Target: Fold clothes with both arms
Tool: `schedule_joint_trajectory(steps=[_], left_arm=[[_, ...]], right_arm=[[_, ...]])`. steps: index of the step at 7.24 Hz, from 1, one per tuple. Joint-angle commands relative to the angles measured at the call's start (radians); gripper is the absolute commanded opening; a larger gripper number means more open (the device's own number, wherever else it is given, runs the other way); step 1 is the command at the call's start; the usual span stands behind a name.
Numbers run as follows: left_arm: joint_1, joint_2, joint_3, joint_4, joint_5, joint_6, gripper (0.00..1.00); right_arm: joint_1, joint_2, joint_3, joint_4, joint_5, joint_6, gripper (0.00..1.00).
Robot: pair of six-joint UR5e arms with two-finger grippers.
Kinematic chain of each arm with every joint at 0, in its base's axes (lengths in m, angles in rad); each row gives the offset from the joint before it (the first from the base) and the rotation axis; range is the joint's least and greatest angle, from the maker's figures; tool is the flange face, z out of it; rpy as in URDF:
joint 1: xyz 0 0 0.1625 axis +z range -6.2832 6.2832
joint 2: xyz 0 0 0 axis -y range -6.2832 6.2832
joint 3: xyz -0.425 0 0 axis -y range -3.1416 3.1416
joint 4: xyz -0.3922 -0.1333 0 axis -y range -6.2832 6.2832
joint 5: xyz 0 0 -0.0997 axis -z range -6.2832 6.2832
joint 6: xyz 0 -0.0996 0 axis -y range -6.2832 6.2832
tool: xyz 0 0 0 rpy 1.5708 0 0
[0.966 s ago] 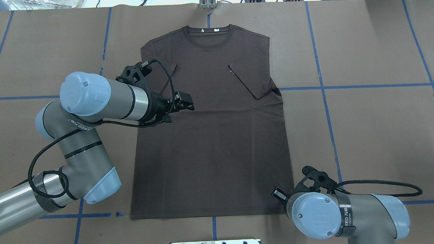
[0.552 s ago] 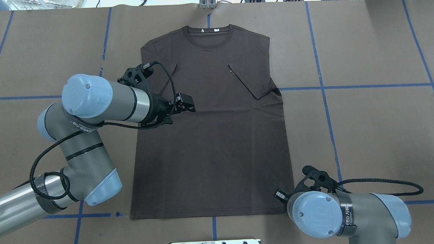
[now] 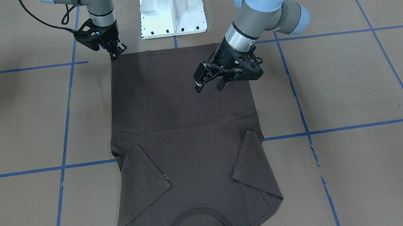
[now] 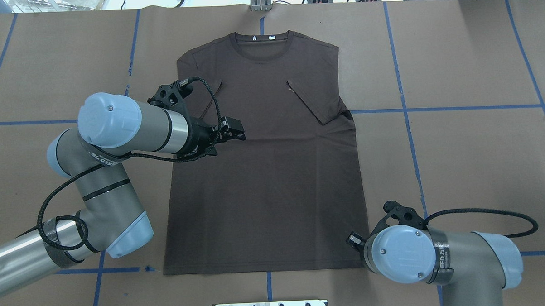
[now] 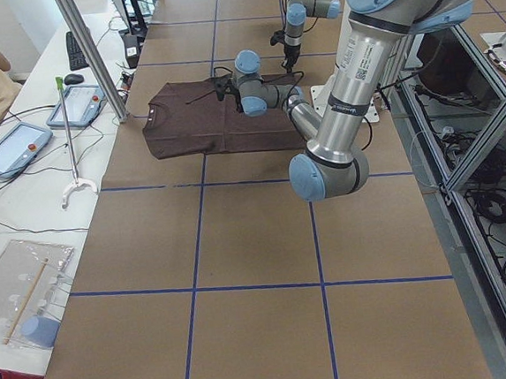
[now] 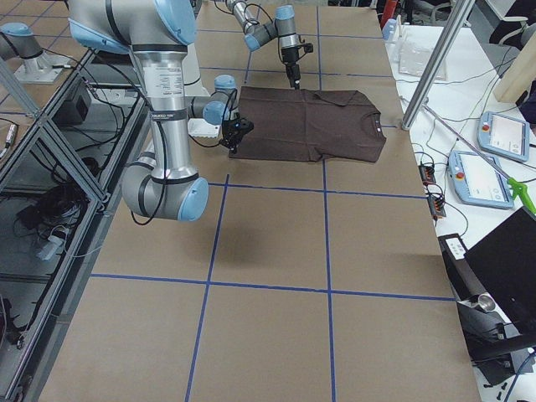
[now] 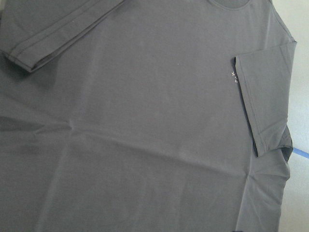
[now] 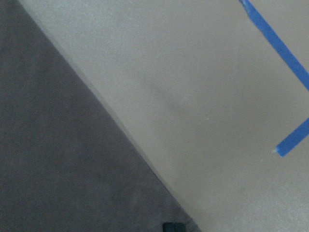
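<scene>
Overhead exterior view showed the dark brown T-shirt (image 4: 268, 171) spread flat in the middle of the tabletop (image 4: 458, 164). Its ribbed collar (image 4: 262, 53) and white neck tags (image 4: 263, 37) lay at the far edge, and its hem lay nearest the robot. Both short sleeves were folded inward onto the chest, one sleeve (image 4: 318, 101) on the robot's right and the other (image 4: 209, 98) partly hidden under the left wrist. A few shallow creases ran across the cloth just below the sleeves.

The left gripper (image 3: 209, 86) hung over the shirt's left half, about midway between collar and hem. Its jaws stood wide apart and held nothing. The right gripper (image 3: 117, 51) pointed down at the hem corner on the robot's right, right at the cloth's edge. Its jaws were shut.

The left arm (image 4: 117, 126) reached in across the shirt's side edge, and the right arm (image 4: 407, 257) was bent close beside the hem corner. Blue tape lines (image 4: 404, 110) crossed the brown tabletop, and the white pedestal (image 3: 171, 7) stood just behind the hem.
</scene>
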Motion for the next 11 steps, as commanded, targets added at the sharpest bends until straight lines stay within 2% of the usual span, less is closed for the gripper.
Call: schedule_joint_trajectory(steps=[1,2,3,4,5,6,7,9,10,11], left_arm=[[0.003,0.003,-0.012,0.0,0.0,0.0,0.88],[0.003,0.003,-0.014,0.0,0.0,-0.006,0.88],[0.004,0.003,-0.014,0.0,0.0,-0.006,0.88],[0.004,0.003,-0.017,0.0,0.0,-0.006,0.88],[0.004,0.003,-0.021,0.002,0.0,-0.008,0.88],[0.004,0.003,-0.021,0.002,-0.002,-0.012,0.88],[0.006,0.003,-0.021,0.002,0.0,-0.012,0.88],[0.006,0.004,-0.03,0.002,0.0,-0.017,0.88],[0.007,0.006,-0.037,0.002,-0.002,-0.028,0.88],[0.007,0.006,-0.037,0.002,0.0,-0.029,0.88]], right_arm=[[0.011,-0.005,0.008,0.0,0.029,-0.02,0.0],[0.011,-0.003,0.008,0.001,0.026,-0.022,0.12],[0.007,0.001,0.008,0.016,0.002,0.002,0.39],[0.007,0.006,0.008,0.085,-0.091,0.086,0.42],[0.01,-0.008,0.011,0.163,-0.115,0.104,0.49],[-0.01,-0.014,0.006,0.171,-0.167,0.121,0.54],[-0.027,-0.023,-0.001,0.205,-0.195,0.13,0.54],[-0.038,-0.19,0.012,0.443,-0.234,0.133,0.59],[-0.065,-0.186,0.014,0.437,-0.241,0.132,0.69],[-0.09,-0.165,0.019,0.352,-0.244,0.133,0.74]])
